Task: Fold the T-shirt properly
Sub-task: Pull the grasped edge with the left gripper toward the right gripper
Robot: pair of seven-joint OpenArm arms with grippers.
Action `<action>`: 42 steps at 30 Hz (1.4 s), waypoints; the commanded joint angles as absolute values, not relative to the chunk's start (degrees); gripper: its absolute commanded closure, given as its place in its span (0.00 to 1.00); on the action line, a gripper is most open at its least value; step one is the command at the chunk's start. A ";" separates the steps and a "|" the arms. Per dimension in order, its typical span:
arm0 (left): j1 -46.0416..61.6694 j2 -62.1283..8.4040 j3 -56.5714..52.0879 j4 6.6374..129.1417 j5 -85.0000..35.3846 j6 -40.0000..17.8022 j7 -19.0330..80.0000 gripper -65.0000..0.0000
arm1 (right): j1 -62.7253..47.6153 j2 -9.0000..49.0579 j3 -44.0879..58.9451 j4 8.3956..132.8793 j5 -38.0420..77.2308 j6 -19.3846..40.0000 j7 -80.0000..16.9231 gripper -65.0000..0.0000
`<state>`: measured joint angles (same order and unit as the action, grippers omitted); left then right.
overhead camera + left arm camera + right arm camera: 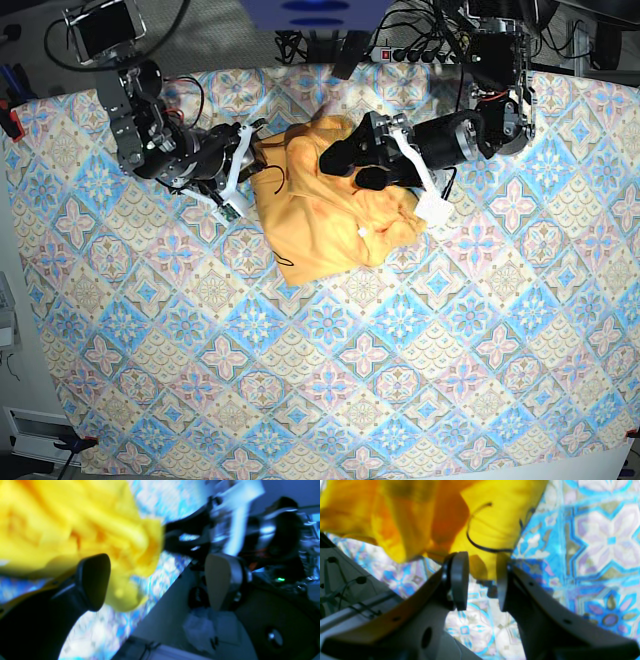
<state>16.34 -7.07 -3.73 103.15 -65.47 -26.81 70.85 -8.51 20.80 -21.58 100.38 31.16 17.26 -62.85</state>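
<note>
Lying crumpled on the blue-pink patterned tablecloth (pixel 420 330), the yellow-orange T-shirt (pixel 325 215) sits near the far edge of the table, bunched in uneven folds between the two arms. The left gripper (pixel 345 168) hovers over the shirt's upper middle with its fingers (pixel 93 580) spread wide; in the blurred left wrist view the cloth lies beyond the dark finger and nothing is between the two. The right gripper (pixel 248 160) is at the shirt's side edge. Its fingers (pixel 460 580) stand partly apart, and a fold of yellow fabric hangs at their tips; whether they pinch it cannot be told.
</note>
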 commanded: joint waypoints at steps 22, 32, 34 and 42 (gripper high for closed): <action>9.80 -4.35 -1.27 92.09 -59.21 -26.77 70.11 0.10 | -7.87 20.97 -21.23 101.23 31.69 17.27 -62.11 0.72; 4.70 -4.35 3.82 83.38 -58.77 -26.68 70.02 0.11 | -7.69 20.97 -21.23 101.32 31.69 17.27 -62.11 0.72; 4.62 -4.35 4.26 83.30 -58.68 -26.68 69.76 0.21 | -7.69 20.97 -21.23 101.32 31.69 17.27 -62.11 0.72; 4.88 -4.35 4.44 82.95 -57.19 -26.68 68.00 0.85 | -7.60 20.97 -21.23 101.32 31.69 17.27 -62.11 0.72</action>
